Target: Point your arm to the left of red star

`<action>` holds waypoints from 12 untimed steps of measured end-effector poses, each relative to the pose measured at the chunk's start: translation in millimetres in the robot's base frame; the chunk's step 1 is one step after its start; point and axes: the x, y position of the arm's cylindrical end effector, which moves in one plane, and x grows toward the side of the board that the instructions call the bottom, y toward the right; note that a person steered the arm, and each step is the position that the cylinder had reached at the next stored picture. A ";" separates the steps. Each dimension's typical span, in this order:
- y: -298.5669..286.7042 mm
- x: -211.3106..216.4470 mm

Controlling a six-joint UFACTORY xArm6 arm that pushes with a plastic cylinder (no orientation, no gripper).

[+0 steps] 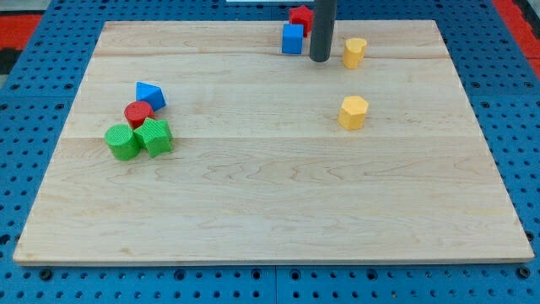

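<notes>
Status: incomplete, in my judgement. The red star [299, 14] sits at the board's top edge, just to the upper left of my tip [319, 60] as the view shows it, partly hidden behind the rod. The blue cube [292, 39] stands just left of my tip, directly below the star and touching or nearly touching it. The target spot — the view's left of the star — is bare board, and my tip is not there; it rests below and to the right of the star. Remaining work: bring the tip round to the star's left side, probably passing clear of the blue cube so as not to shove it.

End effector: there are no jaws on this rig, so open or closed does not apply — only a plain rod, holding nothing. The tip appears to touch no block; the nearer yellow block [354, 51] lies just to its right, apart.

Elsewhere: a second yellow block [353, 111] lies below and right of the tip.
</notes>
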 end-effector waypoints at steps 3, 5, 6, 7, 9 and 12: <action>-10.5 60.1; -141.7 90.2; -221.6 38.0; -274.8 -37.3; -289.3 -90.9; -284.2 -90.9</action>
